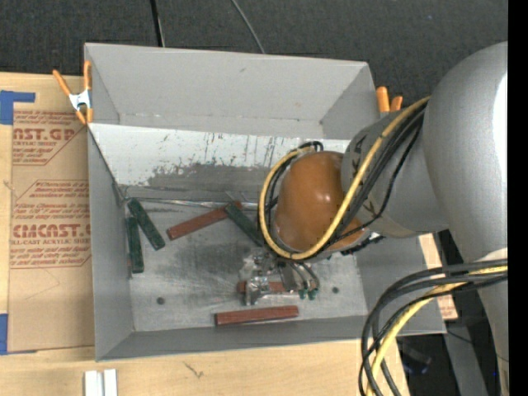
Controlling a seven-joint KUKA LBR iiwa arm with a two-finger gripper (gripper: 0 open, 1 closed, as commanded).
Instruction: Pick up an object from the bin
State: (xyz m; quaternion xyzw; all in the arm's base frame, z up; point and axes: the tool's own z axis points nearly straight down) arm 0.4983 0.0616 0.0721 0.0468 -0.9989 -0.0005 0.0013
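My gripper [266, 280] is low over the bin floor, right of the middle and near the front wall, partly under the arm's orange cover. Just in front of it a brown flat bar [256, 315] lies along the front wall. A small green piece [310, 292] shows at the gripper's right side. Behind and left of the gripper a dark green bar [242, 222] lies slanted, its lower end hidden by the arm. A second brown bar [196, 223] lies slanted to the left of that one.
Two dark green bars [134, 242] [149, 228] lie side by side at an angle near the left wall. The arm and its cables cover the bin's right side. Bare floor lies between the left bars and the gripper.
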